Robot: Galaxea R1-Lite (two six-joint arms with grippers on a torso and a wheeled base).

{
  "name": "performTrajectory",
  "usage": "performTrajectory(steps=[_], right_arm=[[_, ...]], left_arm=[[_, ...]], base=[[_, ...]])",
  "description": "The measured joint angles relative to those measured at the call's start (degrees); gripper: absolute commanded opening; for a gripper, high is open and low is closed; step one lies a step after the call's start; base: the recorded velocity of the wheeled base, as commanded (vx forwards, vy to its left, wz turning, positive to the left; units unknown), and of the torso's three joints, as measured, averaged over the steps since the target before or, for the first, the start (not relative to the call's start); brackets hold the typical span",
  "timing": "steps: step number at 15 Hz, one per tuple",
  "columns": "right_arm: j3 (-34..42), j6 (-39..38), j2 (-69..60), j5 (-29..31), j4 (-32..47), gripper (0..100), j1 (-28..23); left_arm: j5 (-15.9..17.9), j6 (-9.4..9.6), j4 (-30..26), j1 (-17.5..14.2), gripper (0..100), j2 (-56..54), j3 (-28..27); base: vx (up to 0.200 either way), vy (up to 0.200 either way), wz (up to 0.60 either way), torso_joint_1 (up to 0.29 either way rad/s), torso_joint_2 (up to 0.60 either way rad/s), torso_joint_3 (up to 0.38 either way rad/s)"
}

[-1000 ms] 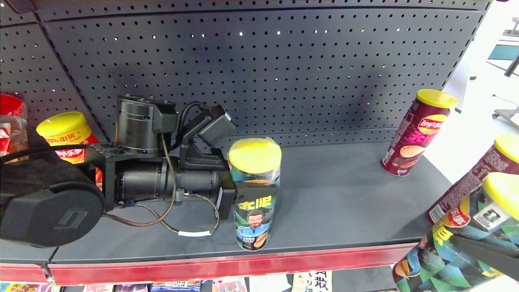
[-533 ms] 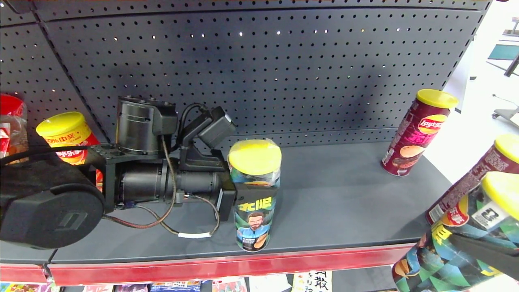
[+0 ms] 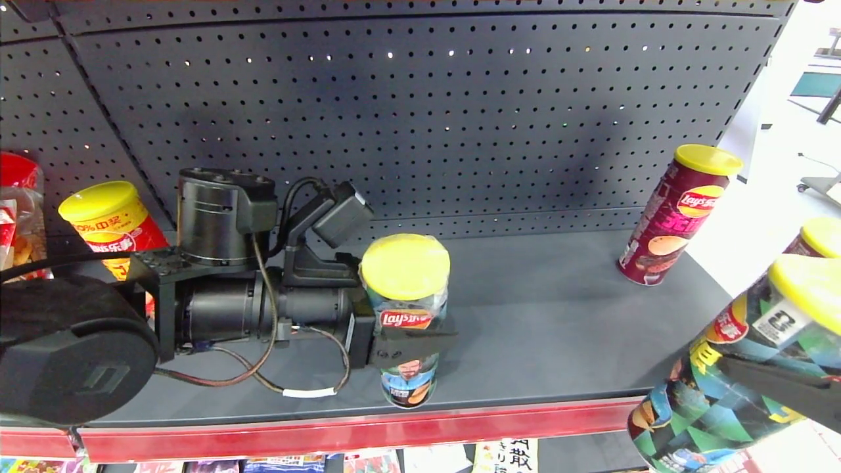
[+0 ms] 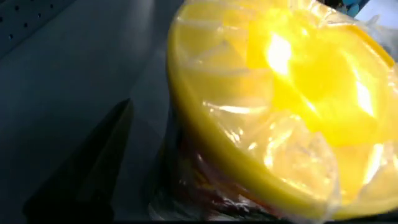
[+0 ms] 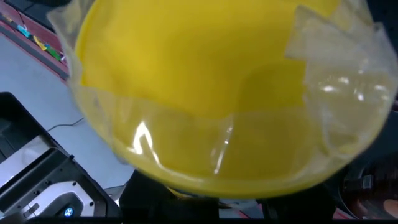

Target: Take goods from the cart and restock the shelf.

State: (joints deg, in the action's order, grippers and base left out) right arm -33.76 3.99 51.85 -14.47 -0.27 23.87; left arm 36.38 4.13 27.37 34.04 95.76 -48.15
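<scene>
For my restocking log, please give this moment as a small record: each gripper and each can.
Left gripper: open at first green chip can, upright near shelf front
Right gripper: shut on second green chip can, beyond the shelf's right end
Maroon chip can: upright, shelf rear right
Red chip can: upright, shelf rear left

My black left gripper [image 3: 412,341] is open at a blue-green can [image 3: 404,299], yellow-lidded with a red badge; the patterned can [image 3: 706,407] in my right gripper [image 3: 782,393] shows teal, green and black triangles. A maroon can [image 3: 677,217], yellow-topped, stands on the grey, red-edged shelf [image 3: 558,315].
</scene>
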Motion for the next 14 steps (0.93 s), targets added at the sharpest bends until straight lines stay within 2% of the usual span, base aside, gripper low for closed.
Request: performTrajectory(steps=[3,7,14], right_arm=[[-3.8,0.0,4.5,-0.2,-1.0,0,0.2],[-8.5,0.2,13.7,-1.5,-7.4,0,0.6],[-22.7,0.3,32.5,-1.8,-13.9,0,6.8]], left_arm=[[-0.3,-0.11,0.1,-1.2,100,-2.3,3.3],[-0.9,-0.01,0.1,-3.1,100,-6.0,7.7],[-2.2,0.4,0.0,-9.1,100,-14.4,18.3]], base=[[0.0,0.0,0.0,0.0,0.0,0.0],[0.0,0.0,0.0,0.0,0.0,0.0],[0.0,0.0,0.0,0.0,0.0,0.0]])
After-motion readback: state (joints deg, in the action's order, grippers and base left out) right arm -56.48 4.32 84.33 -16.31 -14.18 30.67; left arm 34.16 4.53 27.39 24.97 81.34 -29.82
